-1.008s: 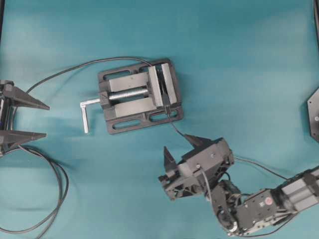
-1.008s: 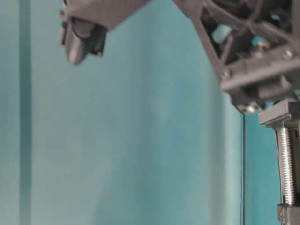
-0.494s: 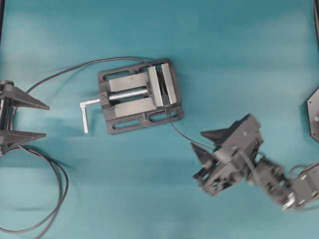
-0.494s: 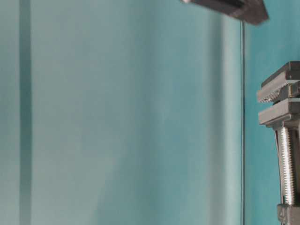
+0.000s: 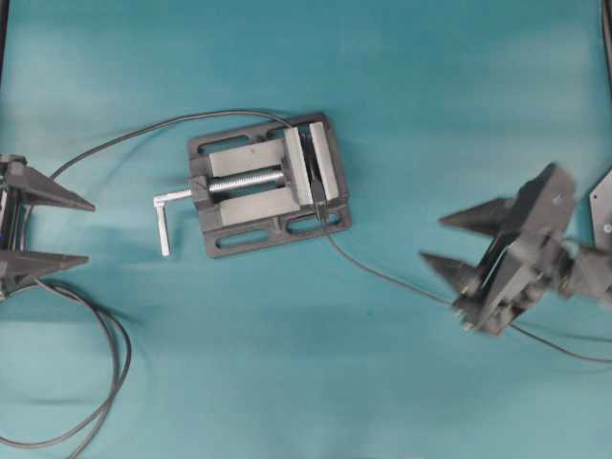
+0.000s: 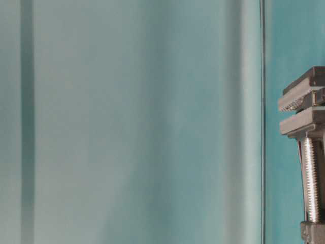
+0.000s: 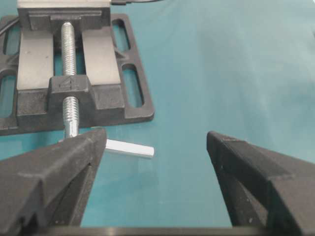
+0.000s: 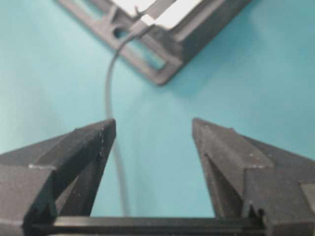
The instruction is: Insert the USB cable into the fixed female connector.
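A: Where are your fingers rn?

B: Left fingers (image 5: 43, 229) sit at the left edge of the tabletop (image 5: 430, 96), spread wide, nothing between them. From the left wrist cam I look past both fingertips (image 7: 59, 167) at the vise (image 7: 74, 73), its silver handle (image 7: 130, 149) lying just ahead of me.

A: And the right?

B: Right fingers (image 5: 457, 244) are over the right side, tips pointing left toward the vise (image 5: 268, 186), well apart from it. Spread wide too, holding nothing.

A: USB cable?

B: The cable (image 5: 382, 275) lies on the tabletop, running from the vise's lower right corner out to the right, passing under my right fingers and on to the right edge. In the right wrist cam the cable (image 8: 110, 98) curves down from the vise corner (image 8: 162, 49) and goes by just inside my left-hand fingertip (image 8: 83, 147). Can't tell if it touches; looks like it's lying below, not pinched.

A: Plug in the connector (image 5: 320, 203)?

B: The cable's end goes up into the gap betw. the vise's clamping blocks, where the connector sits. Too small and blurred to tell whether the plug is seated.

A: Anything else around?

B: Thin lead (image 5: 124, 139) arcs from the vise top over to the left. Thicker black cable (image 5: 110, 363) loops at lower left, near my left fingers. Table-level cam shows only the vise's clamping blocks and screw (image 6: 310, 168) at the right edge.
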### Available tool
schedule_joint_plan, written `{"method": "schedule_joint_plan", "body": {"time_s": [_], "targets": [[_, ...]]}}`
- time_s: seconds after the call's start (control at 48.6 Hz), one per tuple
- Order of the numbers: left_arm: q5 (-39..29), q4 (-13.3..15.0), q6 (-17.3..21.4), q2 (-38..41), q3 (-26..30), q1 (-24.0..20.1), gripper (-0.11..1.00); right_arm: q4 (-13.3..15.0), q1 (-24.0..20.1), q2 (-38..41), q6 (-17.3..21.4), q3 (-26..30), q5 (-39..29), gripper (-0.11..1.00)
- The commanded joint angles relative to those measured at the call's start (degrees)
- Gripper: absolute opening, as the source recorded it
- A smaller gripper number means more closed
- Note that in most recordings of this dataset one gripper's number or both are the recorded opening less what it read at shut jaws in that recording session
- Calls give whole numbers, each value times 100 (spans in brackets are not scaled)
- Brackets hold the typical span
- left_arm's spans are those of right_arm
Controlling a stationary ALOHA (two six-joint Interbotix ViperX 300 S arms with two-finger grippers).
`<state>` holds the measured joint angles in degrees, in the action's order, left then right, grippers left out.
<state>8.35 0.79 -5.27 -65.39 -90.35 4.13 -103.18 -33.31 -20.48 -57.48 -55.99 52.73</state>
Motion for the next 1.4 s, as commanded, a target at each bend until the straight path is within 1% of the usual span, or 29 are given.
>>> {"method": "schedule_joint_plan", "body": {"time_s": [0.0,0.103,0.123,0.165,0.247,0.329,0.391,0.494,0.597,0.7,0.844,0.967,1.132,1.255,1.296,1.379], "targets": [[44,-18,-9,70,70,-18,97,352,26,-457,-9,-220,88,75],[44,-9,-9,70,70,-18,97,747,167,-1011,0,-545,158,75],[44,-18,-9,70,62,-9,98,782,185,-1055,-9,-580,158,75],[44,-18,-9,70,70,-9,98,940,352,-1318,-9,-703,158,75],[44,-9,-9,70,70,-18,98,1151,694,-1714,-35,-896,97,75],[44,-18,-9,70,62,-18,97,1406,1072,-2074,-62,-1072,-88,75],[44,-18,-9,70,62,-9,98,1573,1318,-2312,-105,-1204,-352,75],[44,-18,-9,70,70,-9,98,1758,1793,-2733,-220,-1441,-932,75],[44,-18,-9,70,70,-9,98,1828,2197,-3094,-413,-1644,-1450,74],[44,-18,-9,62,62,-18,98,1890,2461,-3419,-642,-1846,-1969,75],[44,-18,-9,70,70,-9,98,1890,2619,-3700,-905,-2180,-2839,75],[44,-18,-9,70,70,-9,97,1934,2619,-3709,-976,-2417,-3146,75],[44,-9,-9,70,70,-18,98,2338,2619,-3709,-1195,-2522,-3182,75],[44,-18,-9,70,70,-9,98,2646,2619,-3709,-1371,-2558,-3437,75],[44,-18,-9,70,62,-9,98,2707,2619,-3709,-1415,-2575,-3516,75],[44,-18,-9,70,62,-9,98,2716,2619,-3709,-1433,-2602,-3577,75]]}}
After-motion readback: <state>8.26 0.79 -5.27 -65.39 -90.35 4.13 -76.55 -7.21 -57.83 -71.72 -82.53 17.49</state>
